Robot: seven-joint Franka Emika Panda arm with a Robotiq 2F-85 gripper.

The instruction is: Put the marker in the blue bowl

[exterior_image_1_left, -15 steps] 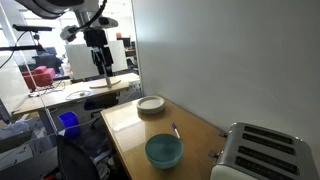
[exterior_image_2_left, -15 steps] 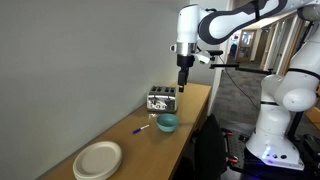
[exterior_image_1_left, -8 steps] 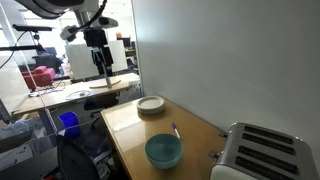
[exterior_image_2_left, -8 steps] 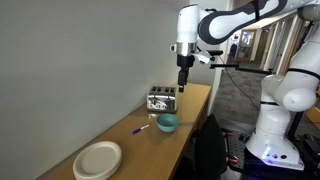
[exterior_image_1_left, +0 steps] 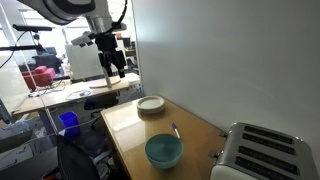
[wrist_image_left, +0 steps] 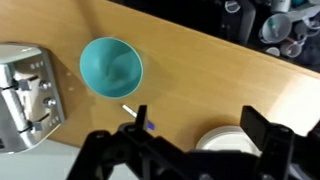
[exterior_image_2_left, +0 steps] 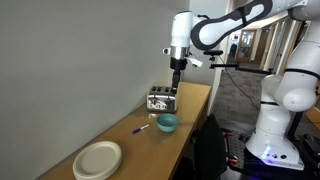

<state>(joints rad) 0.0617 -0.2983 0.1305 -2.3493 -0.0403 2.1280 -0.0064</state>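
Currently the gripper [exterior_image_1_left: 116, 68] hangs high above the bench [exterior_image_1_left: 128, 125], well clear of every item on it. In the wrist view the gripper [wrist_image_left: 195, 135] shows two dark, angular fingers [wrist_image_left: 141, 118] set wide apart, so the jaws are open.

The marker [wrist_image_left: 129, 111] lies flat on the bench [wrist_image_left: 205, 70], outside the blue bowl [wrist_image_left: 111, 67] and near its rim but apart from it. It is a thin stick with a white end towards the bowl and a dark blue end partly covered by one finger in the wrist view. In both exterior views the marker [exterior_image_1_left: 175, 131] [exterior_image_2_left: 142, 127] rests between the bowl and the grey wall side of the bench.

The blue bowl [exterior_image_1_left: 164, 152] [exterior_image_2_left: 167, 123] is round and deep, with a smooth, glossy teal surface.

A white dish [exterior_image_1_left: 150, 104] [exterior_image_2_left: 97, 159] [wrist_image_left: 222, 140], round and shallow with a matte look, sits further along the bench, well apart from the bowl.

A toaster [exterior_image_1_left: 262, 155] [exterior_image_2_left: 161, 100] [wrist_image_left: 25, 85] stands on the bowl's opposite side. Its body is brushed metal, box-shaped with rounded edges and long slots on top.

The bench top is a light wood-tone panel with a slight sheen.

Any lettering on the toaster or marker is too small to read.
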